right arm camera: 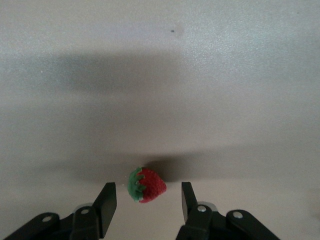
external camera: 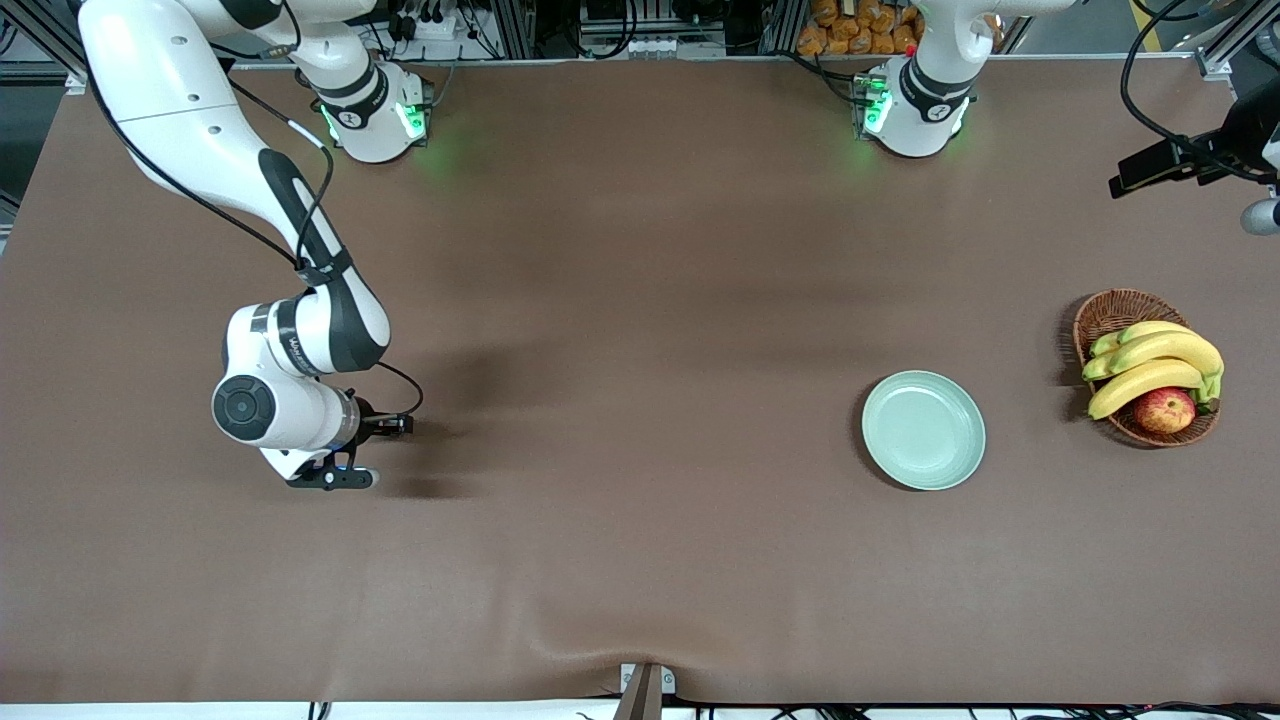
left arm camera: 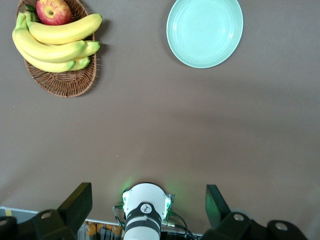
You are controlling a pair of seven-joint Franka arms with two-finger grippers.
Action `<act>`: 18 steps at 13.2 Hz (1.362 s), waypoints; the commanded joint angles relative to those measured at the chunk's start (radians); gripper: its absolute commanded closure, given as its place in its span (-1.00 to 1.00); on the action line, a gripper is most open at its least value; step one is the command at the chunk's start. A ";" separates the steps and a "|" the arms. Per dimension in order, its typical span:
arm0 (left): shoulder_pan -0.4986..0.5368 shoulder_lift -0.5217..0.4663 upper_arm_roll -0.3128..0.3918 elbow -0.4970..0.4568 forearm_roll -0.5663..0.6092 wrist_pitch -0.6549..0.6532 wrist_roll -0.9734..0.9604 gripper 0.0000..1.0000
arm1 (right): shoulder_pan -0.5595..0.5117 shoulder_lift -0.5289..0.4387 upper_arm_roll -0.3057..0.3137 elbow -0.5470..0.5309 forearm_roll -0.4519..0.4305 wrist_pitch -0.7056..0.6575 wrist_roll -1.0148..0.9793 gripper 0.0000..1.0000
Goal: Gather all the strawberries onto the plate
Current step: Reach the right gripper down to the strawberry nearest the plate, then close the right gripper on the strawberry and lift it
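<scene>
Brown cloth: covers the table from end to end.
Plate: pale mint green, lying flat toward the left arm's end of the table; nothing on it in the front or left wrist view.
Basket: brown wicker, beside the plate, closer still to the left arm's end; holds bananas and an apple.
Strawberry: red with a green cap, lying on the cloth between the right gripper's fingers; seen only in the right wrist view; well apart from the plate.
Right gripper: low over the cloth at the right arm's end of the table, wrist bent down.
Right jaws: partly open, one finger on each side of the strawberry with a gap to the berry on both sides; no contact visible.
Left gripper: high over the table, looking down on plate and basket; the arm waits.
Left jaws: wide open, holding nothing.
Other strawberries: cannot tell where they are.
</scene>
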 commanded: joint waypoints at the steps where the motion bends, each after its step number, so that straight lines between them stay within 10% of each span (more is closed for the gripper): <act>1: 0.006 -0.021 -0.002 0.004 -0.009 -0.040 0.016 -1.00 | 0.000 0.011 0.009 -0.013 -0.009 0.027 0.007 -0.16; 7: 0.006 -0.015 -0.002 0.006 -0.012 -0.037 0.022 -1.00 | 0.006 0.028 0.009 -0.022 -0.009 0.035 0.007 0.29; 10: 0.006 -0.015 -0.002 0.006 -0.011 -0.037 0.023 -1.00 | 0.003 0.025 0.009 -0.019 -0.008 0.023 0.002 1.00; 18: 0.002 0.014 0.006 0.006 -0.011 -0.005 0.025 -1.00 | 0.108 0.007 0.077 0.172 0.185 -0.139 0.317 1.00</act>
